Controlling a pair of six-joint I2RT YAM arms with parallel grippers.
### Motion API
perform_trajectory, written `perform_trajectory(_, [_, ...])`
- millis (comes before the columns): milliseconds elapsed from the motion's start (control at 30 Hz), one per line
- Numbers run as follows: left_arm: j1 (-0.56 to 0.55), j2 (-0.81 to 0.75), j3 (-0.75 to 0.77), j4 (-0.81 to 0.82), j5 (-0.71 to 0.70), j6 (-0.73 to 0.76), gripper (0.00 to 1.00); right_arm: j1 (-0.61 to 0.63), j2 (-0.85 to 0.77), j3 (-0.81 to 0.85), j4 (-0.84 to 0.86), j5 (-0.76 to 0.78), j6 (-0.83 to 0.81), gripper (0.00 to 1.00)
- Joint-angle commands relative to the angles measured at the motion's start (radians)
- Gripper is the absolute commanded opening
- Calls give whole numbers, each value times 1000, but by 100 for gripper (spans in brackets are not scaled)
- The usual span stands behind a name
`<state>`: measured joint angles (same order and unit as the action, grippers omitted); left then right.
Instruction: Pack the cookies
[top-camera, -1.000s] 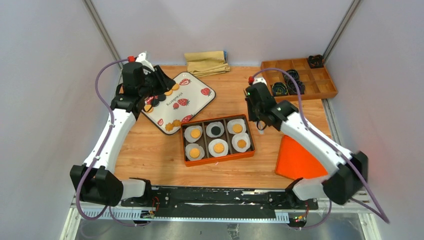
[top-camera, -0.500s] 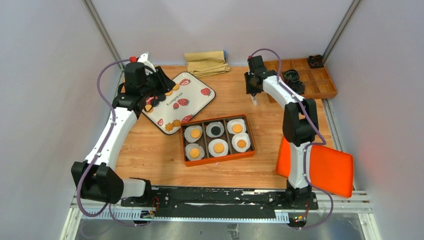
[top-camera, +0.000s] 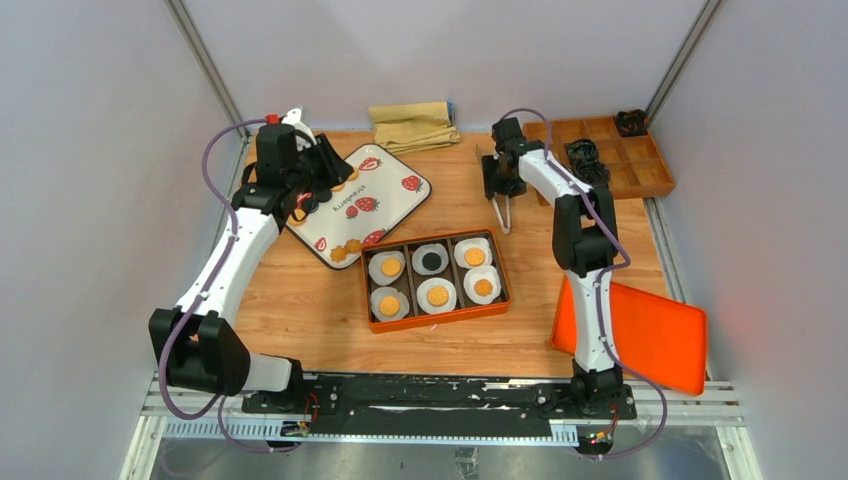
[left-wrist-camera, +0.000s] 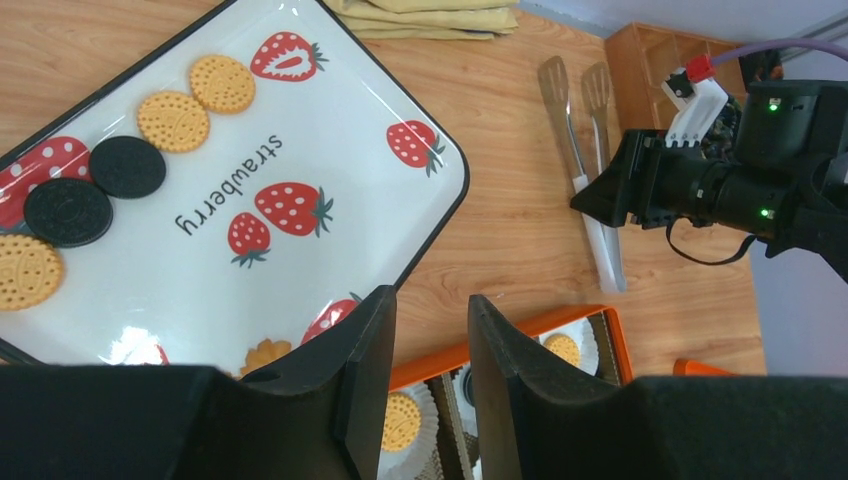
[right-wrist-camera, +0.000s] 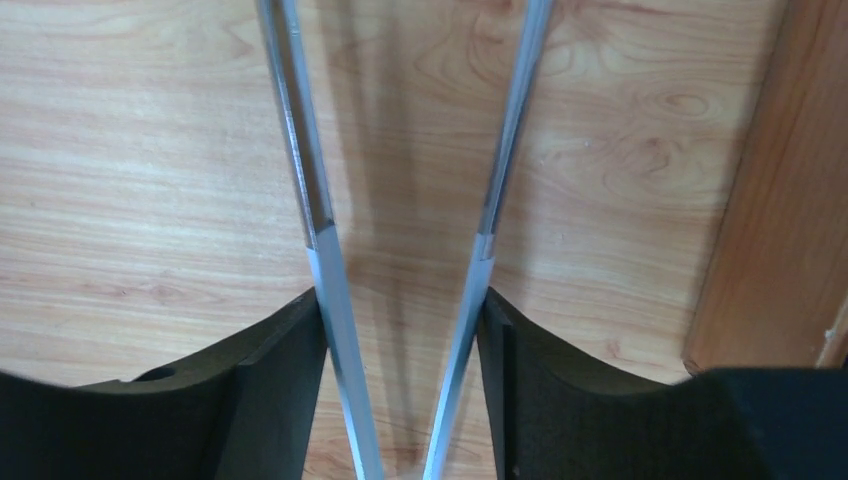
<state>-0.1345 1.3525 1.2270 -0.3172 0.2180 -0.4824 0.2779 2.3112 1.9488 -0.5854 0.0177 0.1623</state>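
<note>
Right claw (right-wrist-camera: 400, 305) grasps tongs (right-wrist-camera: 300, 150) low over surface (right-wrist-camera: 150, 150). Left claw (left-wrist-camera: 430, 300) released above strawberry plate (left-wrist-camera: 330, 130), cookies (left-wrist-camera: 175, 120) upper left of frame.

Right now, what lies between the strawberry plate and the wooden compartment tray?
Metal tongs lie there, their handle end between the fingers of the right end effector. The left wrist view shows this best.
</note>
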Motion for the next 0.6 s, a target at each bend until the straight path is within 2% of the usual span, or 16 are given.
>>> perform_trajectory(0, [-7, -9, -1, 26, 3, 14, 39, -14, -50, -8, -87, 25, 5, 62])
perform_trajectory(33, [-7, -8, -3, 32, 9, 12, 39, -13, -80, -25, -87, 29, 5, 62])
perform_trajectory(167, [-12, -7, -16, 66, 38, 3, 41, -12, -226, -139, -38, 46, 5, 77])
perform_trajectory(333, [-26, -4, -9, 70, 61, 11, 45, -12, -403, -263, -70, 66, 34, 78])
perform_trajectory(500, [-38, -24, -23, 95, 80, 13, 45, -1, -667, -563, -77, 116, 115, 66])
perform_trajectory(567, [-50, -24, -28, 108, 87, 5, 45, 2, -781, -690, -90, 126, 163, 56])
